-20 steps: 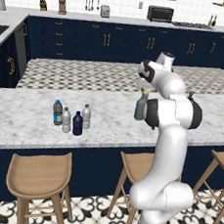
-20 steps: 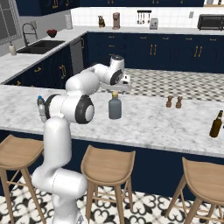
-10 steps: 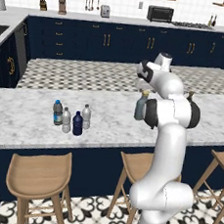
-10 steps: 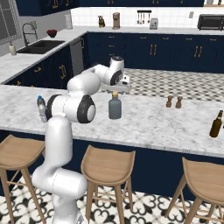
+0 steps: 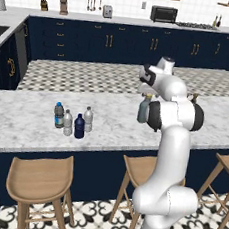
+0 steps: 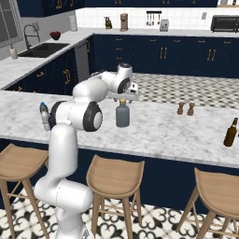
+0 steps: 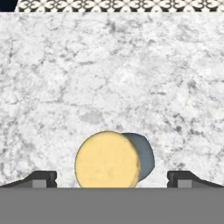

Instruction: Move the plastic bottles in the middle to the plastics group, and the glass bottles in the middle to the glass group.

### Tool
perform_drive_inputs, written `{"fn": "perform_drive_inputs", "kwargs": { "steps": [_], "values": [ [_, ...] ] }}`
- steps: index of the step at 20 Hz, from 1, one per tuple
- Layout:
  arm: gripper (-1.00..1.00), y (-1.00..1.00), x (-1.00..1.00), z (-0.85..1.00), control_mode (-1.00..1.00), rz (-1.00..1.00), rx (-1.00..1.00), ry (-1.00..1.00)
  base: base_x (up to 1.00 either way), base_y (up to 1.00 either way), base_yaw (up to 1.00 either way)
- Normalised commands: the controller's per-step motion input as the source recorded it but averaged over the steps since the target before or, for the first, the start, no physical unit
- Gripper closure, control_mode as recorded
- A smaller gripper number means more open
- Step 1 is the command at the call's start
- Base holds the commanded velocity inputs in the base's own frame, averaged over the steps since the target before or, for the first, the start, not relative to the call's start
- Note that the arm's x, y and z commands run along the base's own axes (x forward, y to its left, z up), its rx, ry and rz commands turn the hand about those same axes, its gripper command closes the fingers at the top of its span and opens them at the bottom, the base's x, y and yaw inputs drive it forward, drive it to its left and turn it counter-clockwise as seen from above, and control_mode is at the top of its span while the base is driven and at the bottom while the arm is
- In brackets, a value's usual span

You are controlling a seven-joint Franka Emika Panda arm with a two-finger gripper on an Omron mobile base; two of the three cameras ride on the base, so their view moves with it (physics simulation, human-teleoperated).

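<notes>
- Even, bright, diffuse rendered light; no single source can be told.
- Shadows are faint: only soft dark patches under the stools (image 6: 115, 175) and beneath the counter (image 5: 30, 122) overhang.
- No glare on the marble.
- Base views are soft and low in detail; small bottles look slightly blurred.
- Hand view is sharp, with no visible edge distortion.

The robot arm (image 5: 171, 143) is showing smooth, glossy white, rounded shells, with dark grey discs capping its joints. Its lower body is swelling into a bulbous white base, and two small dark fingertips (image 7: 43, 178) are ending its hand.
</notes>
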Motion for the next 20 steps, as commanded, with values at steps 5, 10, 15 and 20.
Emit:
{"fn": "perform_drive_inputs", "kwargs": {
  "steps": [5,10,15,20],
  "values": [
    [-1.0,0.0,0.04,-0.06,-1.0,0.0,0.0,0.0,0.0,0.0,0.0],
    [-1.0,0.0,0.04,-0.04,-1.0,0.0,0.0,0.0,0.0,0.0,0.0],
    [-1.0,0.04,0.0,0.0,-1.0,0.0,0.0,0.0,0.0,0.0,0.0],
    [1.0,0.0,0.0,0.0,-1.0,0.0,0.0,0.0,0.0,0.0,0.0]
  ]
}}
